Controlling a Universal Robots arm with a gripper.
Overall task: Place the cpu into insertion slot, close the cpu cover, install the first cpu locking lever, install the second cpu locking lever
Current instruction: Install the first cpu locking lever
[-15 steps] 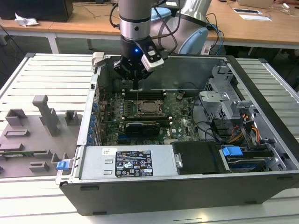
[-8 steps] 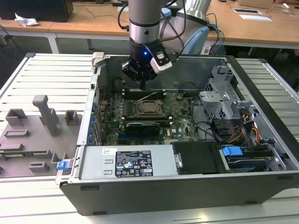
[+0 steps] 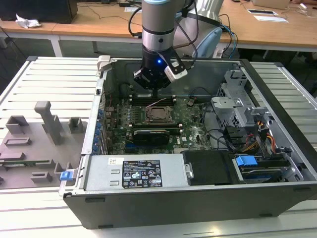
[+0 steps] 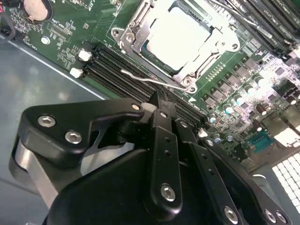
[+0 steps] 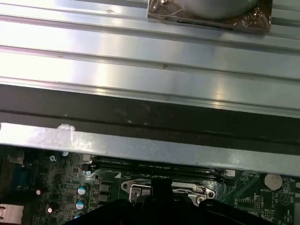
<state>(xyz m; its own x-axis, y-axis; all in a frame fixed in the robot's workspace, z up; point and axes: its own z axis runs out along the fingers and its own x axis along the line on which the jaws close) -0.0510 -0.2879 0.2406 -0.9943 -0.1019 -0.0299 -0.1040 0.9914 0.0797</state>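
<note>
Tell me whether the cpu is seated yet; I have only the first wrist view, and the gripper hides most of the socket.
Observer: Yes; in the second wrist view the cpu sits in the insertion slot, silvery top up.
Operator: Is the cpu cover down?
Observer: The cpu cover lies flat, framing the chip.
Operator: Where is the gripper?
Observer: The gripper, fingers together, is at a thin wire lever running along the socket's edge beside the memory slots.

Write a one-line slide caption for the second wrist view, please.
Gripper hovers beside a wire locking lever; the cpu sits in the insertion slot under the lowered cpu cover.
</note>
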